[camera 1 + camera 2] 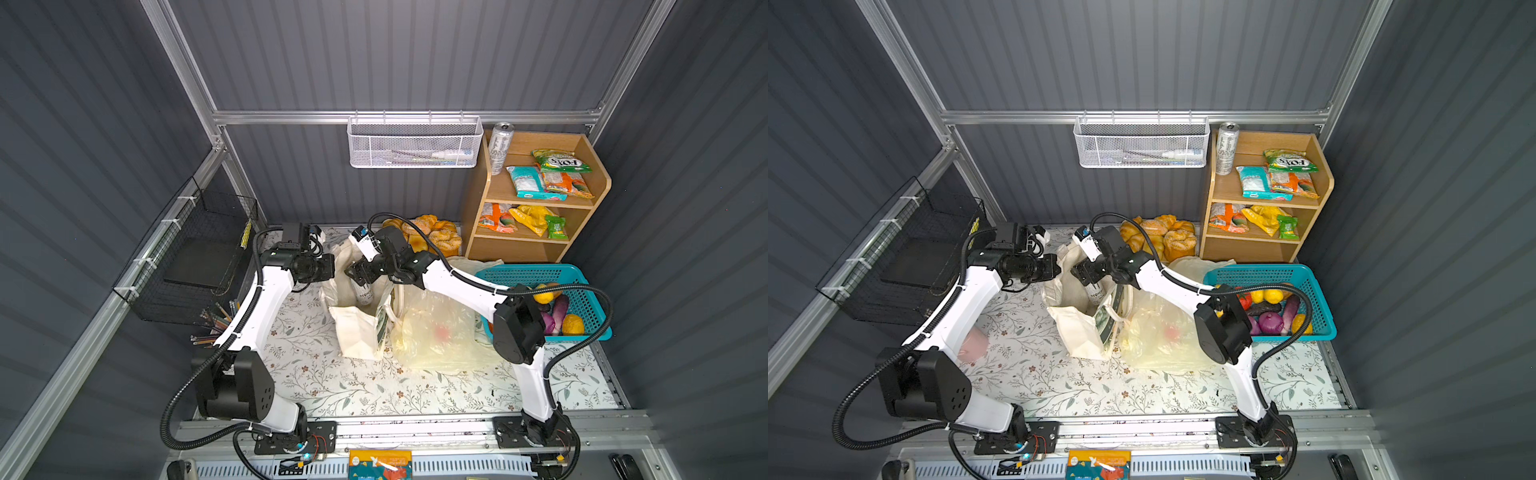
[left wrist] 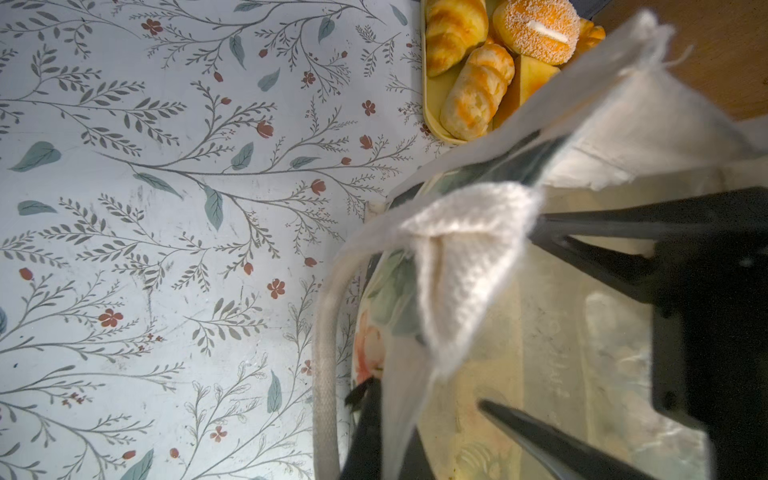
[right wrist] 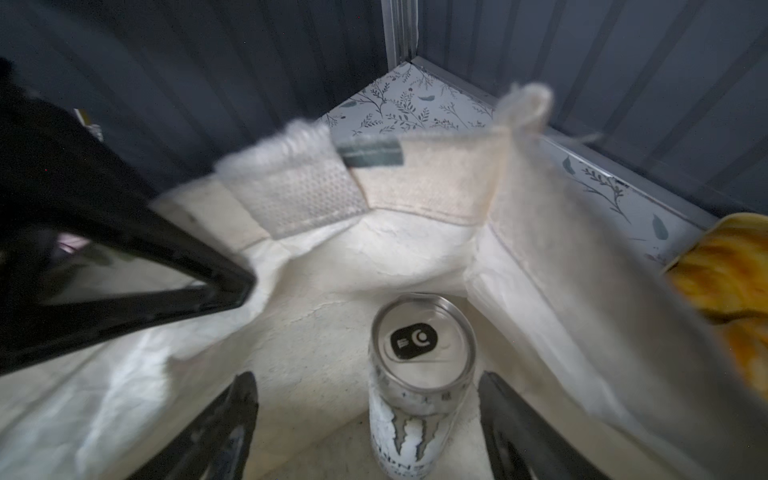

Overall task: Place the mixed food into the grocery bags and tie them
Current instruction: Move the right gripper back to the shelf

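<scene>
Over the mouth of the cream canvas tote [image 1: 355,336], right gripper [image 3: 368,380]: jaws spread wide, holding nothing, reaching down into the bag.
Tall white Monster can [image 3: 419,374]: stands upright on the tote's floor, between the right gripper's black fingers [image 3: 226,415], with a gap on each side.
Left gripper [image 1: 336,268]: closed, pinching the tote's rim fabric on the side toward the tabletop's left edge; the rim is lifted there.
Tote: left of the middle of the floral tabletop [image 1: 374,390], nearer its rear edge, mouth open.
Translucent pale-yellow plastic bag [image 1: 436,332]: slumped against the tote's right side, with something red blurred inside.
Teal lattice basket [image 1: 536,272]: at the tabletop's right edge, holding toy fruits and vegetables [image 1: 572,324], well apart from both grippers.
</scene>
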`<act>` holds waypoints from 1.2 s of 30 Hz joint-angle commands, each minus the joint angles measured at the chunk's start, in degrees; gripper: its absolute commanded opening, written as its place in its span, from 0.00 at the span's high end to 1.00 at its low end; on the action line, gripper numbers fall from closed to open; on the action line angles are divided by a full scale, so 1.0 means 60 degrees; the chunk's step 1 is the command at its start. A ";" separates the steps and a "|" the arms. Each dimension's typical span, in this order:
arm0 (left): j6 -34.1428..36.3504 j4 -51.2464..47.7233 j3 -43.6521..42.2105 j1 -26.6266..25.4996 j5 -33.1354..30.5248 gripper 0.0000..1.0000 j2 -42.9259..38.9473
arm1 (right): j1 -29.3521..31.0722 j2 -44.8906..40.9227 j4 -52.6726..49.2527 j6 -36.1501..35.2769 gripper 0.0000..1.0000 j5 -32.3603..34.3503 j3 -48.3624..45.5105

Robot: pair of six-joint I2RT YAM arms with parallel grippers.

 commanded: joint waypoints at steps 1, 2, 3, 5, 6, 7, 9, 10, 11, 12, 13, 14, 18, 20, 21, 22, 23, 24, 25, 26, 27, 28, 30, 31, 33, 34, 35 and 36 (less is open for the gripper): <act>0.0111 -0.0617 0.0073 -0.0060 -0.0097 1.00 -0.0120 | -0.0054 -0.1066 -0.0832 -0.0098 0.16 -0.0500 0.0766; 0.0110 -0.0632 0.0075 -0.0060 -0.0111 1.00 -0.0106 | -0.0092 -0.1439 -0.1031 -0.0086 0.16 -0.0572 0.0919; 0.0110 -0.0660 0.0091 -0.0060 -0.0113 1.00 -0.0084 | -0.0163 -0.1835 -0.1200 -0.0030 0.16 -0.0617 0.1016; 0.0132 -0.0703 0.0111 -0.0060 -0.0141 1.00 -0.0072 | -0.0469 -0.2618 -0.1442 0.0228 0.15 -0.0596 0.1046; 0.0134 -0.0698 0.0097 -0.0060 -0.0157 1.00 -0.0062 | -0.0767 -0.3080 -0.1492 0.0492 0.15 -0.0597 0.0944; 0.0129 -0.0691 0.0097 -0.0060 -0.0167 1.00 -0.0061 | -0.1106 -0.3460 -0.1513 0.0761 0.15 -0.0609 0.0821; 0.0114 -0.0691 0.0086 -0.0060 -0.0139 1.00 -0.0050 | -0.2160 -0.4376 -0.1555 0.1591 0.15 -0.0721 0.0492; 0.0103 -0.0664 0.0082 -0.0060 -0.0132 1.00 -0.0052 | -0.2664 -0.4671 -0.1556 0.1872 0.16 -0.0709 0.0400; 0.0067 -0.0627 0.0081 -0.0060 -0.0121 1.00 -0.0061 | -0.3285 -0.4947 -0.1977 0.2143 0.16 -0.0521 0.0379; 0.0059 -0.0596 0.0047 -0.0060 -0.0100 1.00 -0.0060 | -0.3895 -0.5190 -0.2227 0.2392 0.16 -0.0338 0.0360; 0.0052 -0.0575 0.0034 -0.0060 -0.0079 1.00 -0.0057 | -0.4433 -0.5357 -0.2367 0.2628 0.16 -0.0239 0.0313; 0.0027 -0.0548 0.0040 -0.0060 -0.0074 1.00 -0.0050 | -0.5089 -0.5486 -0.2587 0.2993 0.16 -0.0069 0.0319; 0.0010 -0.0515 0.0081 -0.0074 -0.0045 1.00 -0.0046 | -0.7280 -0.5694 -0.2895 0.4354 0.17 -0.0541 0.0208; 0.0010 -0.0513 0.0111 -0.0074 -0.0057 1.00 -0.0047 | -0.7967 -0.5562 -0.3122 0.4814 0.18 -0.0978 0.0272; 0.0010 -0.0514 0.0127 -0.0074 -0.0056 1.00 -0.0050 | -0.8219 -0.5498 -0.3253 0.4947 0.18 -0.1002 0.0275; 0.0017 -0.0511 0.0140 -0.0074 -0.0043 1.00 -0.0071 | -0.8446 -0.5442 -0.3338 0.5043 0.18 -0.0995 0.0262; 0.0030 -0.0501 0.0155 -0.0074 -0.0028 1.00 -0.0083 | -0.8699 -0.5377 -0.3488 0.5117 0.17 -0.1178 0.0247; 0.0050 -0.0501 0.0166 -0.0074 -0.0005 1.00 -0.0099 | -0.8982 -0.5305 -0.3574 0.5206 0.17 -0.1422 0.0232; 0.0052 -0.0512 0.0172 -0.0073 -0.0004 1.00 -0.0105 | -0.9253 -0.5270 -0.3621 0.5267 0.17 -0.1460 0.0221; 0.0062 -0.0493 0.0172 -0.0074 0.0014 1.00 -0.0122 | -0.9526 -0.5254 -0.3617 0.5310 0.17 -0.1419 0.0178; 0.0067 -0.0488 0.0149 -0.0074 0.0043 1.00 -0.0138 | -0.9798 -0.5253 -0.3516 0.5369 0.17 -0.1423 0.0121; 0.0065 -0.0461 0.0134 -0.0074 0.0070 1.00 -0.0153 | -1.0012 -0.5246 -0.3481 0.5443 0.17 -0.1443 0.0107; 0.0067 -0.0406 0.0110 -0.0074 0.0135 1.00 -0.0170 | -1.0370 -0.5107 -0.3524 0.5561 0.17 -0.1460 0.0254; 0.0052 -0.0359 0.0090 -0.0074 0.0163 1.00 -0.0193 | -1.0503 -0.5027 -0.3574 0.5641 0.17 -0.1497 0.0320; 0.0010 -0.0271 0.0073 -0.0074 0.0242 1.00 -0.0215 | -1.0745 -0.4853 -0.3508 0.5874 0.17 -0.1638 0.0373; 0.0006 -0.0241 0.0077 -0.0074 0.0273 1.00 -0.0235 | -1.0814 -0.4791 -0.3446 0.5951 0.17 -0.1635 0.0356; -0.0006 -0.0202 0.0051 -0.0074 0.0295 1.00 -0.0258 | -1.0884 -0.4711 -0.3387 0.6052 0.17 -0.1701 0.0367; -0.0007 -0.0171 0.0052 -0.0074 0.0308 1.00 -0.0259 | -1.0926 -0.4616 -0.3323 0.6156 0.18 -0.1800 0.0401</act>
